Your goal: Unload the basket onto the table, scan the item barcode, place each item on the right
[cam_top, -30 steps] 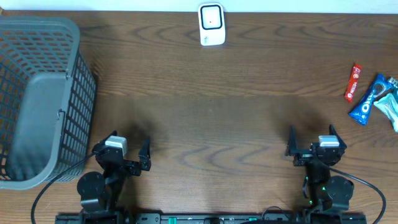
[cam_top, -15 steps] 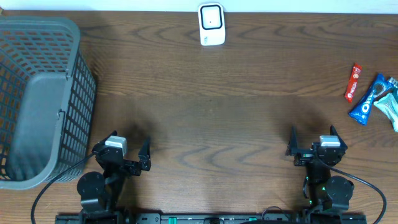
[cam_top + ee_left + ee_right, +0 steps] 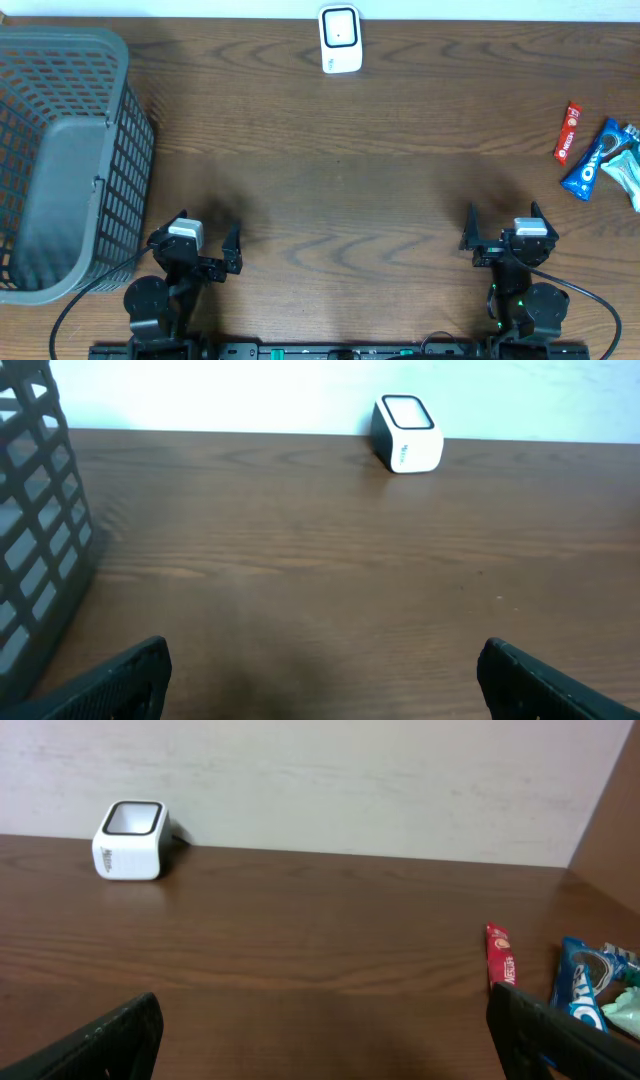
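Both arms sit parked at the near edge of the table (image 3: 350,170), and compared with the overhead picture from 1 second back, nothing has budged: same poses, same layout.

The left gripper (image 3: 195,243) hangs well above the wood with its jaws spread wide and holding nothing. From the left wrist camera its 2 dark fingertips (image 3: 130,675) poke in at the bottom corners, with brown tabletop between them. The right gripper (image 3: 502,228) mirrors it on the other side, jaws just as wide, nothing in them, exactly as it stood a moment ago.

Up at the far edge, near the middle, the white scanner (image 3: 340,38) stands by the wall, unmoved and well apart from both grippers.

The goods to scan lie in a cluster at the table's right edge. The red snack bar (image 3: 568,132) is there, with the blue cookie pack (image 3: 595,160) just beside it. The pale green packet (image 3: 625,175) is pressed against the blue one and cut off by the frame. All 3 lie flat, in the same spots as in both earlier pictures, off to the right of the right gripper and apart from it.

On the far left, the grey mesh basket (image 3: 135,170) stands near the left arm, also unchanged.
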